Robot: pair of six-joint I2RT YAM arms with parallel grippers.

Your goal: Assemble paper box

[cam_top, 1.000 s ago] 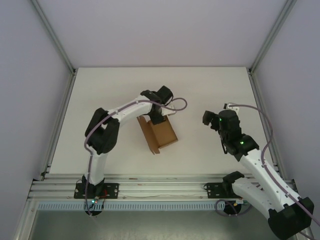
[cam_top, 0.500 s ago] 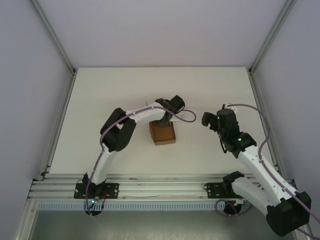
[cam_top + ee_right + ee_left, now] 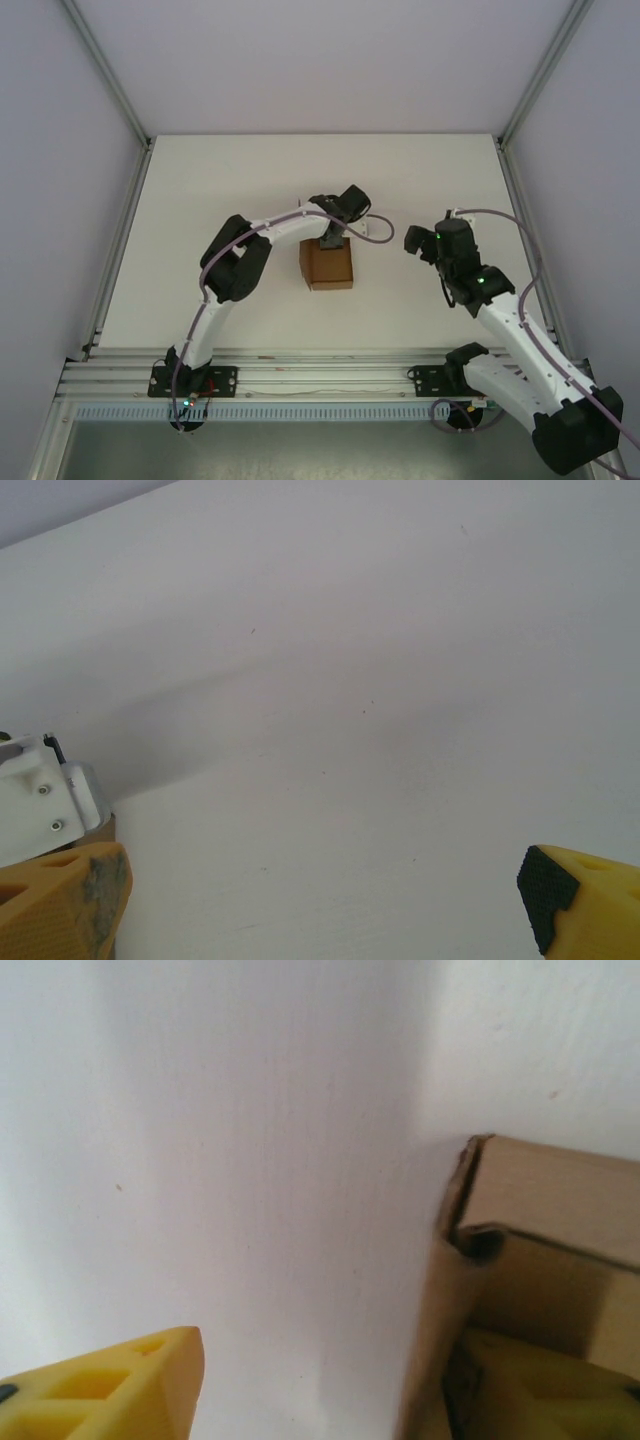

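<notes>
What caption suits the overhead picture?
From above: left claw at the far edge of the paper box; right claw open, apart.

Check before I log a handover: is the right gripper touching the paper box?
Apart. Top view shows a clear gap between the right gripper and the paper box.

no legible text, label, brand, number or sign; paper box [image 3: 326, 266] plain brown, unprinted.

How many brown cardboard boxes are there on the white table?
1. The paper box sits near the middle of the table, right at the left gripper. A small piece could be hidden under the arms.
</notes>
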